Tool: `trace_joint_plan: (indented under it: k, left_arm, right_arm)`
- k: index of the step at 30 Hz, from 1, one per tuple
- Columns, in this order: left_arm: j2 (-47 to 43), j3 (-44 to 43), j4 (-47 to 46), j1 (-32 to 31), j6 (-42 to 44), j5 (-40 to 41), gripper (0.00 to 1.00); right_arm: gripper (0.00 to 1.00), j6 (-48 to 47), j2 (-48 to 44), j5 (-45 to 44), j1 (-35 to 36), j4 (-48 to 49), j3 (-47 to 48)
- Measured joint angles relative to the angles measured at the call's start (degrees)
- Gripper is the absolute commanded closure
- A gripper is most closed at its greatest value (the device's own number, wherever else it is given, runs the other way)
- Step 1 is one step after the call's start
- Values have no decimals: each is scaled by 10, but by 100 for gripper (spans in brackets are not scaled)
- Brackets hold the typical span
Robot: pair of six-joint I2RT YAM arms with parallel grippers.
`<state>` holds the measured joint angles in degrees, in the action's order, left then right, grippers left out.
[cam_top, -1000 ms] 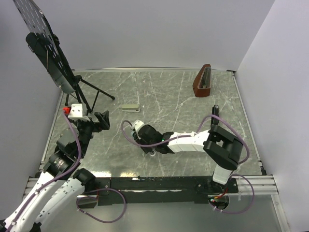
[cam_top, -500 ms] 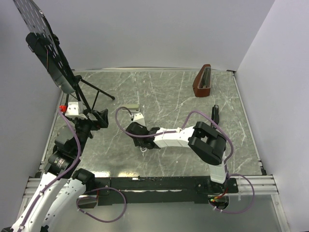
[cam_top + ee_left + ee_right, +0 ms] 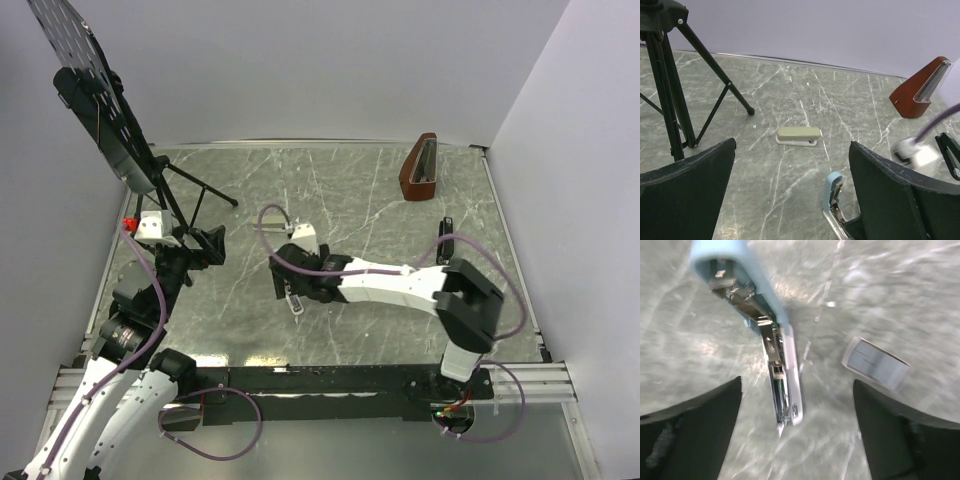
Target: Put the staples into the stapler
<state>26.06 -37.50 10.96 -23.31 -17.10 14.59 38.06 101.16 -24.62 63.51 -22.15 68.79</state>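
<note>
While the right arm lies stretched across the bench (image 3: 350, 200) toward its middle, the right gripper (image 3: 796, 390) hangs over a light-blue stapler (image 3: 832, 184). Its fingers (image 3: 695, 425) stand wide apart with nothing between them.

Light-blue stapler: lies near the middle of the bench, somewhat toward the near edge. It is hinged open, the top arm folded back and the silvery rail exposed. The right wrist view is blurred, so I cannot tell whether any staples sit in the rail.

Staple box (image 3: 875, 363): small, whitish and rectangular, flat on the bench just beside the light-blue stapler and not touching it. No loose strip can be made out.

Black stapler (image 3: 447, 232): slim, near the right edge of the bench about halfway back, well apart from both grippers. In the left wrist view it shows at the frame edge, seemingly parted in a V.

Left gripper (image 3: 210, 246): held above the left side of the bench beside the tripod (image 3: 662, 85). Its fingers (image 3: 690, 190) are spread fully and hold nothing.

Grey-green stapler (image 3: 798, 135): closed and flat, farther back than the light-blue one.

Red-brown metronome (image 3: 420, 168): upright near the far right corner.
</note>
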Motion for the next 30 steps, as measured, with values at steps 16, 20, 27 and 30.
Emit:
trace_joint_plan:
  k: [16, 20, 27, 30]
  left_arm:
    - [-19, 6, 0, 0, -11, 1, 1]
    - [-20, 7, 0, -1, -12, 1, 1]
    - [-20, 7, 0, -2, -12, 3, 0]
    - [-22, 7, 0, -2, -12, 3, 1]
  right_arm:
    - [14, 96, -112, 44, -81, -178, 24]
    - [24, 105, -89, 73, -109, -190, 33]
    - [42, 106, -1, 93, -116, -200, 83]
    - [47, 109, 25, 93, -120, -207, 97]
